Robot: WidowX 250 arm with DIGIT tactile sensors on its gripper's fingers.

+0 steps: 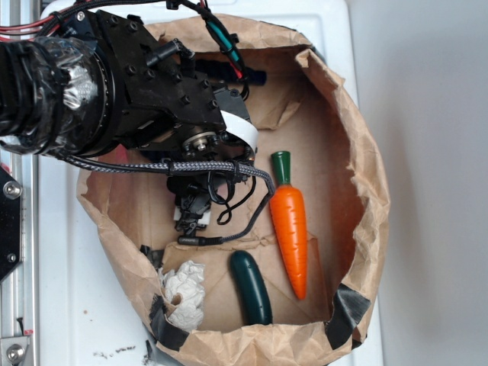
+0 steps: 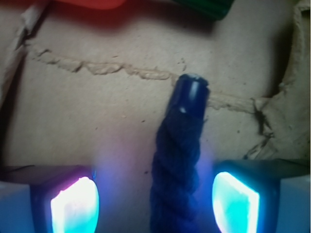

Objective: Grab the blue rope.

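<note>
- Exterior view: the black robot tool [image 1: 191, 217] hangs low inside the brown paper-lined box [image 1: 358, 175]. The orange plastic carrot [image 1: 290, 229] and dark green cucumber [image 1: 252, 288] lie beyond it. The rope is partly hidden beneath the arm.
- Wrist view: the thick navy twisted rope [image 2: 177, 160] runs between the tool's glowing pads [image 2: 75, 201], its shiny sealed end pointing ahead. The jaws stand apart with gaps on both sides, gripping nothing. Alignment looks done; closing and lifting remain.

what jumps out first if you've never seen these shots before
In the wrist view, a thick navy twisted rope with a shiny blue sealed end lies between the open gripper's glowing pads, untouched. In the exterior view, a bright orange plastic carrot lies beside a dark green cucumber inside a crumpled brown paper bag.
</note>
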